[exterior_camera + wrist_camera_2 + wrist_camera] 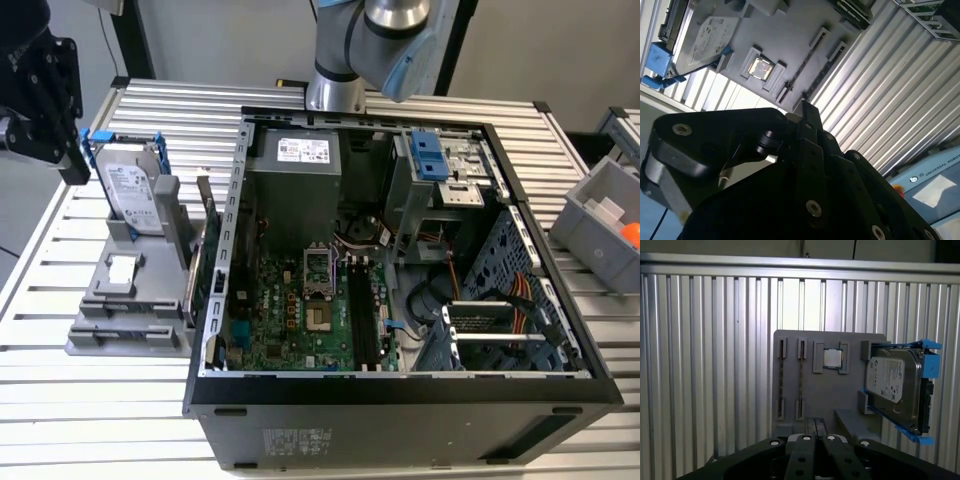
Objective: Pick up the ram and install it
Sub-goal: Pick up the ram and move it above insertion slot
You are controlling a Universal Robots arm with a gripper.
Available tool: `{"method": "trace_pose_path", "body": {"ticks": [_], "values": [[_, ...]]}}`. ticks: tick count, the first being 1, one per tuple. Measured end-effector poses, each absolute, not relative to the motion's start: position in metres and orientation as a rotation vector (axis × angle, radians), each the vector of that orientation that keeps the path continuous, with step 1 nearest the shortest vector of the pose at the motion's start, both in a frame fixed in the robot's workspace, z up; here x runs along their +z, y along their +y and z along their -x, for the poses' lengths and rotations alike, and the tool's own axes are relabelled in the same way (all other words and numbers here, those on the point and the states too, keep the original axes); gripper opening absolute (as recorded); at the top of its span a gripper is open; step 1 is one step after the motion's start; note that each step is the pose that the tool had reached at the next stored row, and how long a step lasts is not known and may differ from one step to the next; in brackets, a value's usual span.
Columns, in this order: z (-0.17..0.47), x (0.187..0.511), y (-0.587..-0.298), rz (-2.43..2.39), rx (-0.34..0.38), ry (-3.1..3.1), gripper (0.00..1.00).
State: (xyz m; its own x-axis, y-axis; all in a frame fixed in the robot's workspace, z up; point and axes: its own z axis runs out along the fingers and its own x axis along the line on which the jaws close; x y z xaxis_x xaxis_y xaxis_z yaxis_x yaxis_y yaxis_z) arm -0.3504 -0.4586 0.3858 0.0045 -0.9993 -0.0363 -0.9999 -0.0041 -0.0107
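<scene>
One risk: hand [816, 426], narrow and empty, hung apart from ram [801, 380] standing edge-on in grey fixture [840, 400]; an off-centre approach could clip the slot wall.

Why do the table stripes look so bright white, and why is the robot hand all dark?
In the second wrist view, glare off the table slats washes them white and the gripper sits in shadow; in the first wrist view, slats near the gray holder glare too.

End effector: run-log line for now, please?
black end effector | over grey plastic fixture | thin dark-green ram stick standing in fixture, not gripped
</scene>
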Motion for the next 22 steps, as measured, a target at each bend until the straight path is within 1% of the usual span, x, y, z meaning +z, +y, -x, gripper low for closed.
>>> {"method": "trace_pose_path", "body": {"ticks": [1, 13, 22], "values": [[0.3505, 0.3858, -0.4586, 2.203, 0.028, 2.193, 1.00], [0.3505, 0.3849, -0.4592, 2.203, 0.028, 2.193, 1.00], [0.3493, 0.3812, -0.4665, 2.204, 0.031, 2.195, 1.00]]}}
